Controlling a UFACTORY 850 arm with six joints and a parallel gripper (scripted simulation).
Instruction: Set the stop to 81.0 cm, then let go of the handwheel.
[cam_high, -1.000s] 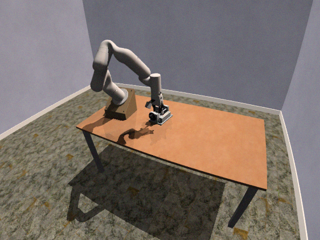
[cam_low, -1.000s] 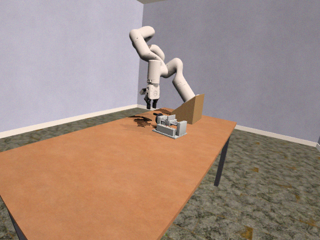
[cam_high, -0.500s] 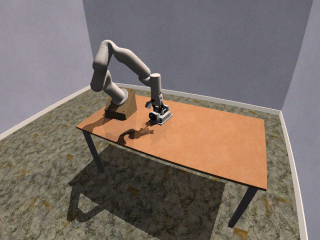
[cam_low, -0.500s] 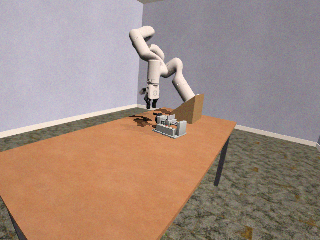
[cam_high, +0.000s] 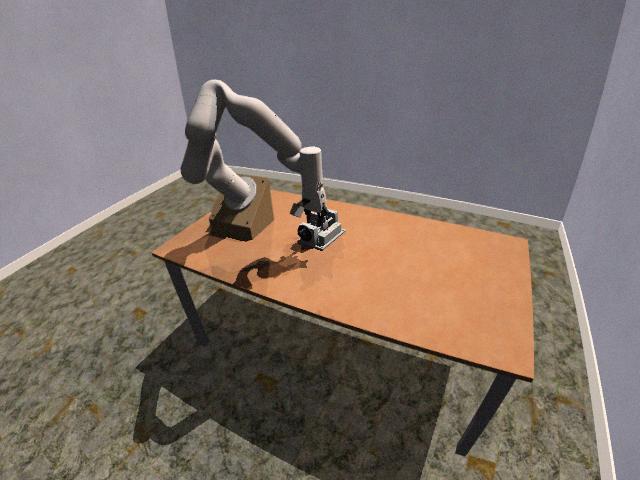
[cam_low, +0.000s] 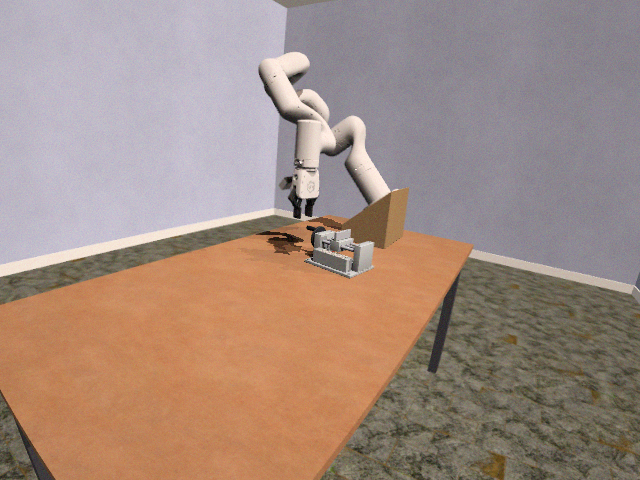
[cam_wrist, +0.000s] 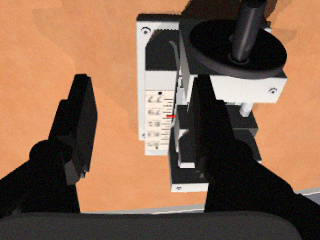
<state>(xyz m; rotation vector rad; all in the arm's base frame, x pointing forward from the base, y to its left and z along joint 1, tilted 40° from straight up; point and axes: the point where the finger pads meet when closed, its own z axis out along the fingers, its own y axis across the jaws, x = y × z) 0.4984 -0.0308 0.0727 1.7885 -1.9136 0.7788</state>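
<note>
smooth orange-brown tabletop (cam_high: 413, 268) (cam_low: 206, 320) (cam_wrist: 45, 125) with matt sheen, matt black plastic-looking handwheel (cam_high: 306, 233) (cam_low: 313, 235) (cam_wrist: 215, 47), brown wood-like wedge (cam_high: 235, 229) (cam_low: 379, 222)

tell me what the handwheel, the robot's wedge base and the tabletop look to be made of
Handwheel: black, low-sheen plastic or painted metal; its even dark surface leaves both open.
Wedge base: probably matt wood or board, from its plain brown faces.
Tabletop: perhaps satin wood veneer, given faint orange mottling.

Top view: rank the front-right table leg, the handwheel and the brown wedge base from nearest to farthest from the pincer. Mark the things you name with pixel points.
1. Handwheel (cam_high: 305, 233) (cam_low: 315, 237) (cam_wrist: 212, 49), just below the pincer (cam_high: 316, 223) (cam_low: 302, 214) (cam_wrist: 142, 94)
2. Brown wedge base (cam_high: 235, 228) (cam_low: 373, 226), to its left in the picture
3. Front-right table leg (cam_high: 484, 414) (cam_low: 29, 448), lower right
</note>
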